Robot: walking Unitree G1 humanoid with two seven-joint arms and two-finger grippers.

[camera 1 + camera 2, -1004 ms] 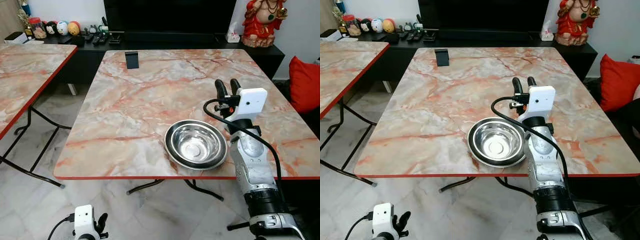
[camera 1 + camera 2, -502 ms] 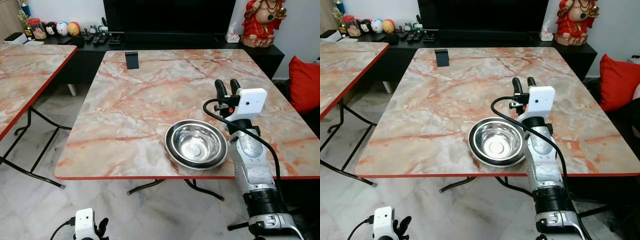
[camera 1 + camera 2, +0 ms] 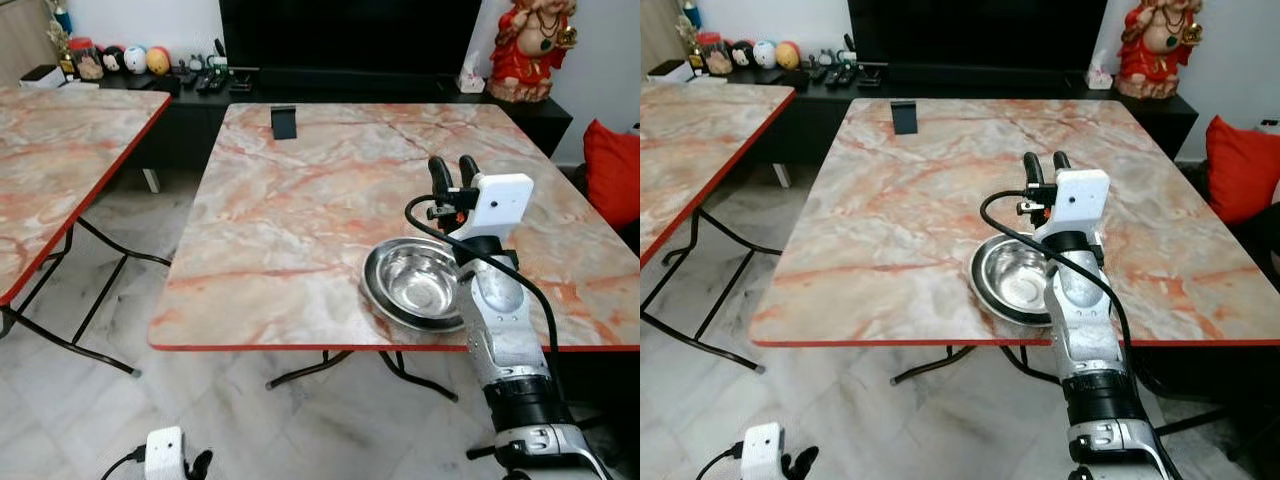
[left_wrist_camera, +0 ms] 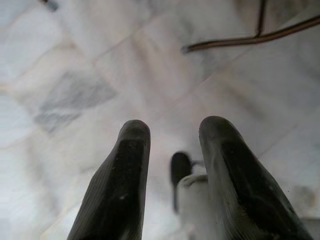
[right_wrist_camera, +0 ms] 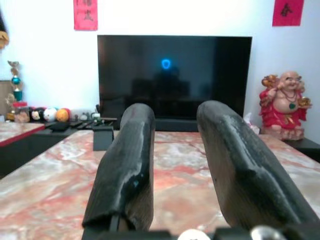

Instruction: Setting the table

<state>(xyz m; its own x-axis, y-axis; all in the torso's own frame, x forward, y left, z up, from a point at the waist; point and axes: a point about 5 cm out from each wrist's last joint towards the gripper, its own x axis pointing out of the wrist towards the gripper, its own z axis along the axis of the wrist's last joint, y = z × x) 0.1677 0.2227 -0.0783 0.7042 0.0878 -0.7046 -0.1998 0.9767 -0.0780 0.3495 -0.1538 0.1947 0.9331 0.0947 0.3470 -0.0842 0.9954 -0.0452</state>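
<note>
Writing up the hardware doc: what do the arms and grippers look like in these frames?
The right arm is silver metal with a black collar near its base. A white boxy camera housing sits at the wrist, and a black cable loops from it down the arm. The right gripper has two long black rounded fingers. The left gripper has matching matte black fingers, and its wrist carries a white housing too.

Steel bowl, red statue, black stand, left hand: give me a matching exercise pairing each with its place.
Things:
1. steel bowl
2. red statue
3. black stand
4. left hand

Places:
A. far end of the marble table
B. low over the floor
C. near table edge, beside the right hand
D. dark cabinet at the back

Pairs: 1-C, 2-D, 3-A, 4-B
</note>
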